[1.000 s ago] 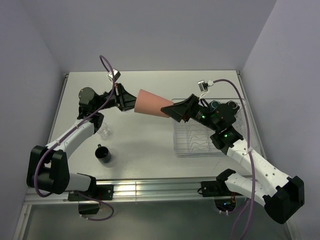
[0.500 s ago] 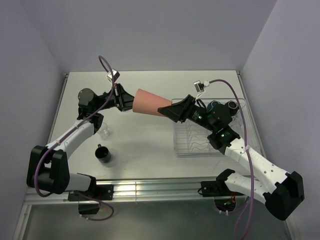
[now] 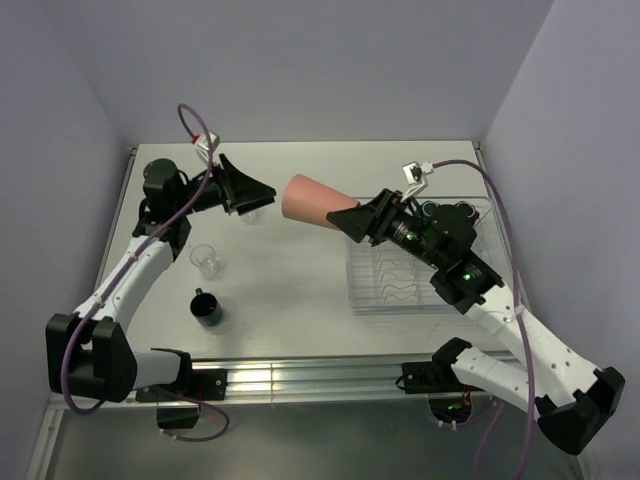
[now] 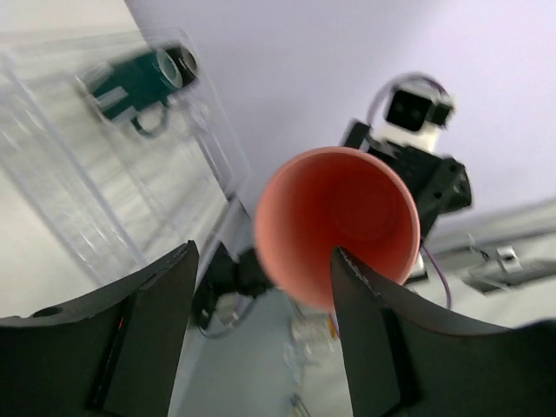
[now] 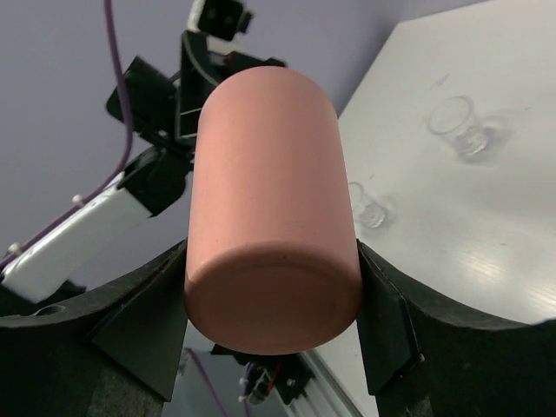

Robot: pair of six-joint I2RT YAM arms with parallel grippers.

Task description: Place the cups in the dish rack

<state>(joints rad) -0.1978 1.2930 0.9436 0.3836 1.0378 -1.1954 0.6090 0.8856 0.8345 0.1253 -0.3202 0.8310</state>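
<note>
Cup first: the salmon one hangs in the air just off the rack's far-left corner, clamped by its base end between the fingers of the right tool. Its long axis lies nearly level and runs away from the rack. The closed base points back toward the rack, and the open mouth points away from it, straight at the left tool. From the left wrist we look right into that mouth.

The left tool stands farther from the rack than the cup does. Its fingers are spread wide and touch nothing, with a clear gap between them and the cup's rim. So the right arm alone carries the cup, and it is by far the nearer to the rack.

We judge the coming move to be a swing of the cup back over the rack, with a turn of the wrist to bring the mouth down over the prongs. As it lies now, the mouth faces the wrong way, so that turn is what matters.

A green mug already lies at the rack's far end. On the worktop, well left of the rack, a tumbler and a black mug wait.
</note>
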